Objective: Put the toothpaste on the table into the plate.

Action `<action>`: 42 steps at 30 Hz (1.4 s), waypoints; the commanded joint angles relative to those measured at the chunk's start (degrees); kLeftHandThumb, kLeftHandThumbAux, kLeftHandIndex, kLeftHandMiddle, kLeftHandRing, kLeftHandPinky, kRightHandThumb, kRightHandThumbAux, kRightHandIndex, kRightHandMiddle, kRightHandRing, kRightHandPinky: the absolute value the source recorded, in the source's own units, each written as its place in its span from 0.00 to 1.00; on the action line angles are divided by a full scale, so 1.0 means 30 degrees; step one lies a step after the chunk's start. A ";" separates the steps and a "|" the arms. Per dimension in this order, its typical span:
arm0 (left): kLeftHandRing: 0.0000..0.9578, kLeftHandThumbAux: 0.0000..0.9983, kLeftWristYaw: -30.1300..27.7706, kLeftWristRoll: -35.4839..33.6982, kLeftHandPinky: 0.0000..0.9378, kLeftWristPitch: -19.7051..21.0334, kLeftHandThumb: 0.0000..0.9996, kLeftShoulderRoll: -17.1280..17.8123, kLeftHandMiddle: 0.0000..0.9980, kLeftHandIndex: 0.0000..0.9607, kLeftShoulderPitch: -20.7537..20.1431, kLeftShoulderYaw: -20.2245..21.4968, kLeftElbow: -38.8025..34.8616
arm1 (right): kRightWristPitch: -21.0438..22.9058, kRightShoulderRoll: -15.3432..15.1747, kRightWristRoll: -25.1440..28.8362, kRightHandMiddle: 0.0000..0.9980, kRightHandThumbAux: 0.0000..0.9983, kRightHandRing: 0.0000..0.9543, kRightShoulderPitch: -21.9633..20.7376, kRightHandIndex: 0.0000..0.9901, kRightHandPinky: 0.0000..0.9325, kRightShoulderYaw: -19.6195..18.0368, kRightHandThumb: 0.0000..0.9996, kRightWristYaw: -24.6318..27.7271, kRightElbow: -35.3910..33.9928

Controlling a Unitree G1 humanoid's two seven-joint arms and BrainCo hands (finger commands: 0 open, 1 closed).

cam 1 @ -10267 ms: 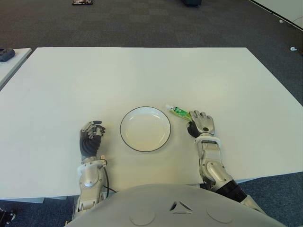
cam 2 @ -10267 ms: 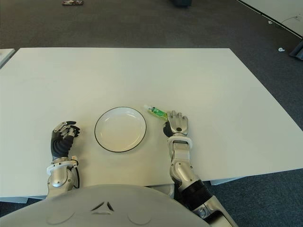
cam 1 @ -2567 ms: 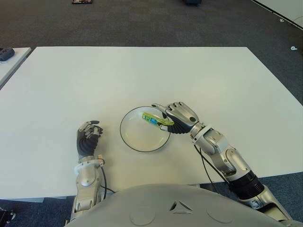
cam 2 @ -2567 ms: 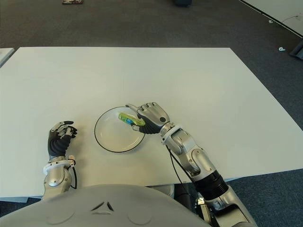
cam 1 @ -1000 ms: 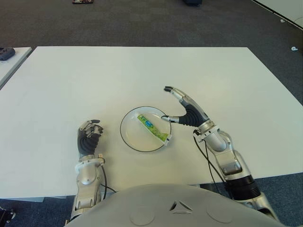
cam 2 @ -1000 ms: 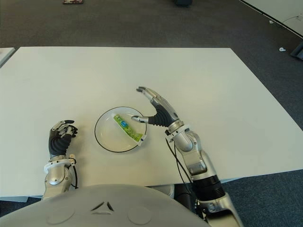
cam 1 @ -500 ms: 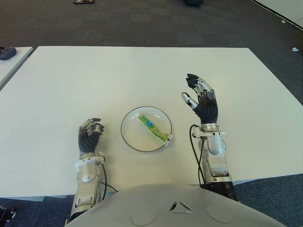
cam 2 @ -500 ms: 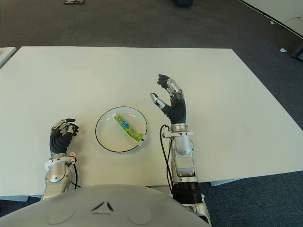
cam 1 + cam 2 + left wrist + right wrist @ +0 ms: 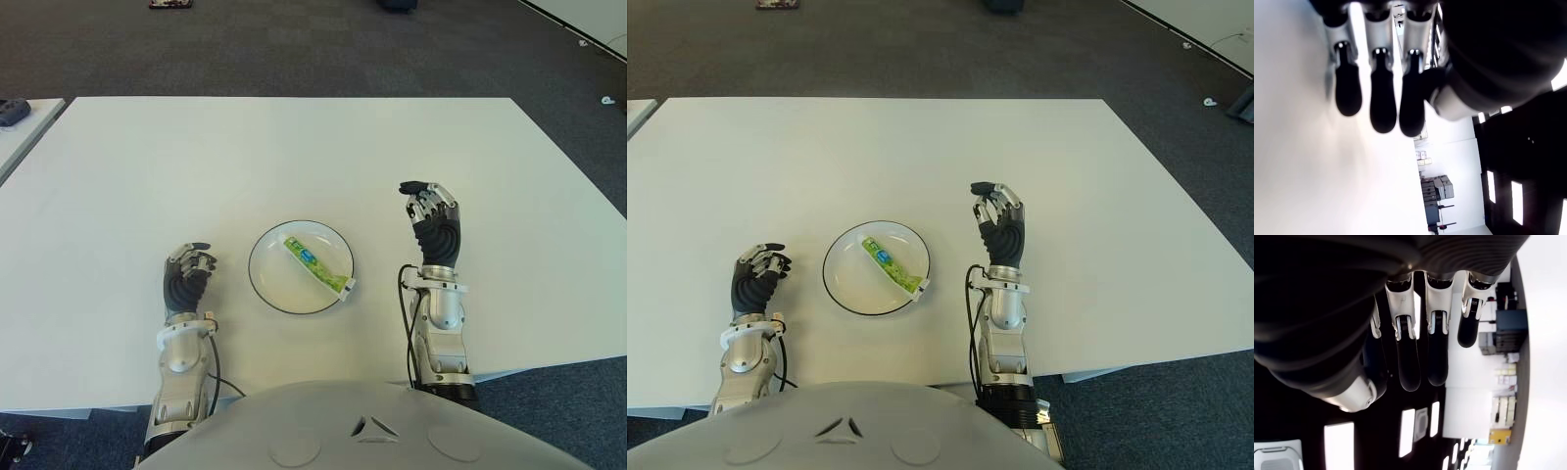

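We see our left hand [image 9: 186, 276] held low and level to the left of the plate [image 9: 269, 291], its fingers curled in on nothing. Our right hand [image 9: 435, 221] stands upright to the right of the plate, well apart from it, fingers likewise bent inward and empty. On the white table [image 9: 294, 157] we count one plate and one toothpaste [image 9: 316, 264] tube. The tube lies slantwise inside the plate, its end at the rim nearest our right hand.

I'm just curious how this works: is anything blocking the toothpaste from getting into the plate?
Nothing visible does. The toothpaste already lies inside the plate. The right hand is raised to the plate's right, holding nothing; the left hand shows on its left.
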 commanded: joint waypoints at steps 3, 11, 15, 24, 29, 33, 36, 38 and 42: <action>0.61 0.72 -0.0316 0.0085 0.60 0.0097 0.70 0.0222 0.59 0.45 -0.0130 -0.0205 0.0194 | 0.0535 0.0556 0.0043 0.45 0.73 0.41 0.0369 0.43 0.40 0.0025 0.69 -0.0370 0.0742; 0.60 0.72 -0.0046 0.0508 0.60 0.0566 0.70 0.0129 0.57 0.45 -0.0318 -0.0391 -0.0133 | 0.1597 0.0379 -0.0486 0.48 0.73 0.46 0.0317 0.43 0.46 0.0199 0.70 -0.0744 0.1367; 0.60 0.72 -0.0006 0.0675 0.61 0.0541 0.70 0.0103 0.57 0.45 -0.0346 -0.0439 -0.0251 | 0.1756 0.0282 -0.0558 0.48 0.73 0.47 0.0284 0.43 0.47 0.0245 0.70 -0.0730 0.1547; 0.61 0.72 0.0039 0.0677 0.61 0.0862 0.70 -0.0015 0.57 0.45 -0.0308 -0.0410 -0.0510 | 0.2396 -0.0448 -0.0831 0.47 0.73 0.47 0.0362 0.43 0.47 0.0511 0.70 0.0039 0.1906; 0.61 0.72 0.0186 0.0864 0.62 0.0613 0.70 -0.0049 0.57 0.45 -0.0215 -0.0512 -0.0545 | 0.3146 -0.0833 -0.1076 0.46 0.73 0.45 0.0390 0.43 0.46 0.0735 0.70 0.0563 0.1713; 0.61 0.72 0.0208 0.1014 0.62 0.0777 0.70 -0.0087 0.57 0.45 -0.0098 -0.0635 -0.0759 | 0.3811 -0.1192 -0.1133 0.45 0.73 0.44 0.0431 0.43 0.45 0.0945 0.71 0.1080 0.1492; 0.61 0.72 0.0162 0.0998 0.61 0.1004 0.70 -0.0129 0.57 0.45 0.0005 -0.0670 -0.0983 | 0.4139 -0.1340 -0.1170 0.44 0.73 0.44 0.0498 0.43 0.45 0.1049 0.71 0.1294 0.1311; 0.60 0.72 0.0179 0.1012 0.61 0.1007 0.70 -0.0129 0.57 0.45 0.0058 -0.0687 -0.1080 | 0.4374 -0.1469 -0.1293 0.44 0.73 0.44 0.0559 0.43 0.46 0.1123 0.71 0.1388 0.1242; 0.60 0.72 0.0143 0.1017 0.61 0.0951 0.70 -0.0106 0.57 0.45 0.0142 -0.0745 -0.1215 | 0.4654 -0.1626 -0.1559 0.44 0.73 0.45 0.0658 0.43 0.47 0.1197 0.71 0.1388 0.1262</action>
